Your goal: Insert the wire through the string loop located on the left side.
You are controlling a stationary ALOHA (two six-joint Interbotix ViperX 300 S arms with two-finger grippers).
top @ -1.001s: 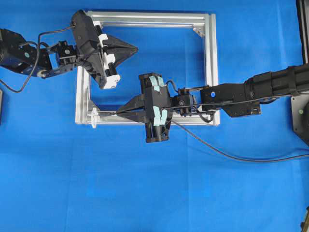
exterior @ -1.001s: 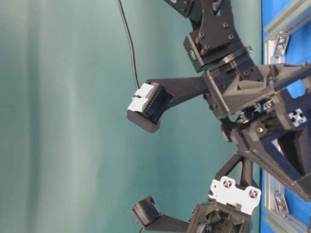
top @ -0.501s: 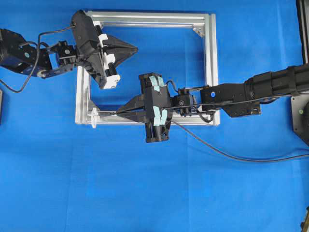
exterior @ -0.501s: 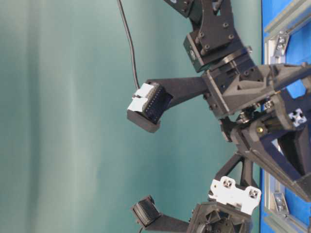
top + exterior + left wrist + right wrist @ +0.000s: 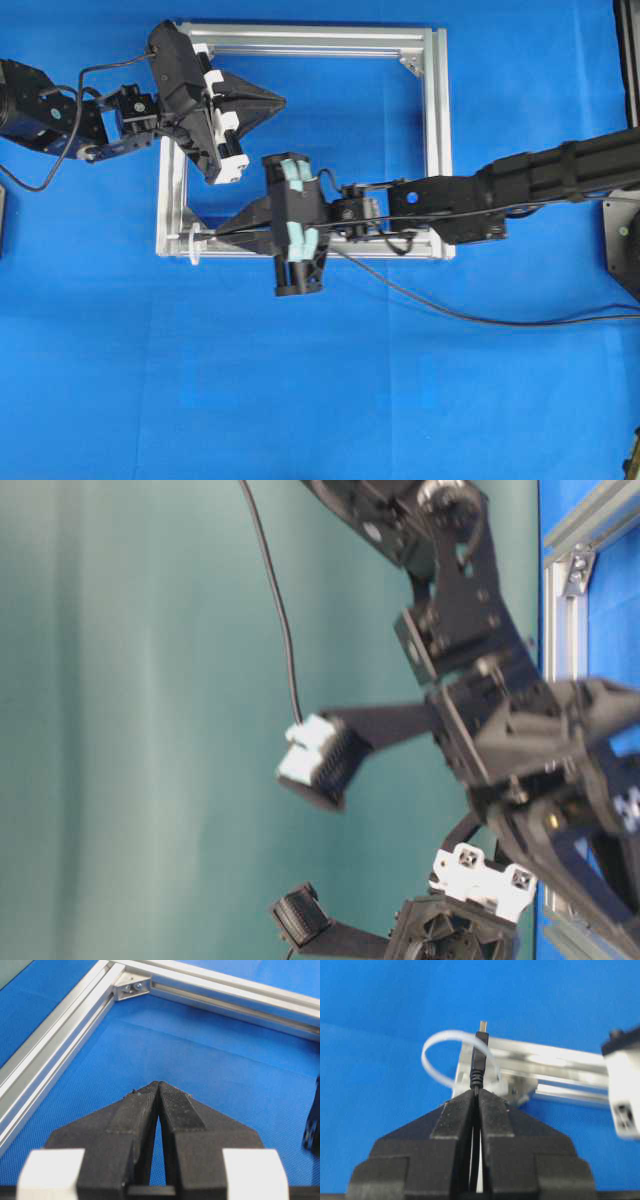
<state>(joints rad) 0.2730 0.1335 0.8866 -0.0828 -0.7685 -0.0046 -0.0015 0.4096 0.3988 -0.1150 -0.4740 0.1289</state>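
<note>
Since the earlier frame, the right gripper (image 5: 222, 231), clamped on the wire (image 5: 479, 1069), had been carried leftward. Its plug was held at the string loop (image 5: 451, 1056) on the frame's (image 5: 436, 140) near-left corner; threading was judged underway but unfinished. The left gripper (image 5: 158, 1089) was shut on nothing.

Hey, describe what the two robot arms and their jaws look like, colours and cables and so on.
Both arms are black. The left gripper has tapered black jaws with white blocks behind them. The right gripper has the same black wedge jaws, with pale green tape strips on its body. Thin black cables loop along both wrists.
</note>
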